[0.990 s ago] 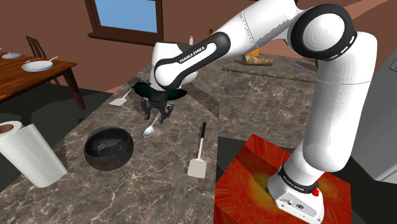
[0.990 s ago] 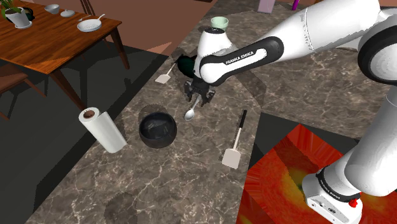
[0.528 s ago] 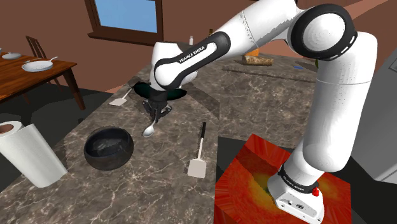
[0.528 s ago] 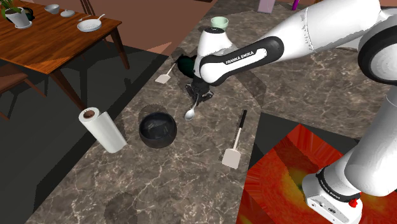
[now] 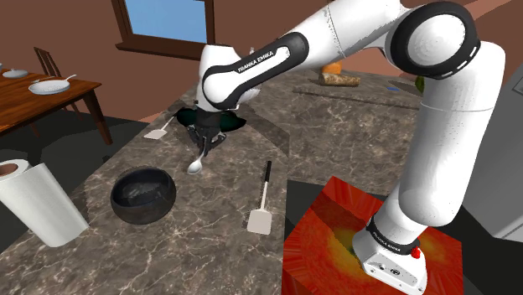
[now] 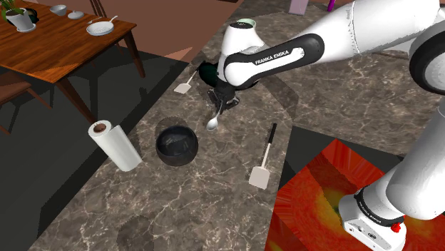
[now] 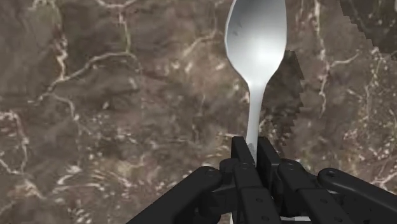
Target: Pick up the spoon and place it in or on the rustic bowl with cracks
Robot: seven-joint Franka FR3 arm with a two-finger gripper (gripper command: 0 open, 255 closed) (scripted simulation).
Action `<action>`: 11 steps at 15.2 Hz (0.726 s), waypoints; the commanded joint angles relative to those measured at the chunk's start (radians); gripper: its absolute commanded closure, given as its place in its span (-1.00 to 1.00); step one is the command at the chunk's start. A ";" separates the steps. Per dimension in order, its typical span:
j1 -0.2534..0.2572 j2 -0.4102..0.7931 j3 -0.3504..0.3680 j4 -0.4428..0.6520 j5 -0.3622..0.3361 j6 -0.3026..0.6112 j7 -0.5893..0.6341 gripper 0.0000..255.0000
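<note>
Spoon [image 7: 257, 44] handle pinched by claw [image 7: 256, 151] in wrist view, dark bowl [image 5: 144, 195] near it in shoulder view, on marble counter [image 5: 335, 142].

The spoon's [image 7: 256, 44] handle end was hidden between the gripper's [image 7: 256, 147] clasping fingers [image 7: 242, 156], and its bowl tip was cut off by the wrist view's edge. In the shoulder view the paper towel roll [image 5: 38, 205] and the wooden dining table [image 5: 25, 100] were cut by the left edge, and the red stand [image 5: 323, 243] by the bottom. A dark green object [image 6: 206, 72] sat mostly hidden behind the arm [image 6: 271, 57]; what it was could not be told.
</note>
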 commanded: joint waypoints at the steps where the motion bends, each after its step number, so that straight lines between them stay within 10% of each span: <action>1: -0.001 -0.013 0.002 0.010 0.003 -0.023 0.002 1.00; 11: -0.008 -0.070 0.005 0.076 0.014 -0.143 0.010 1.00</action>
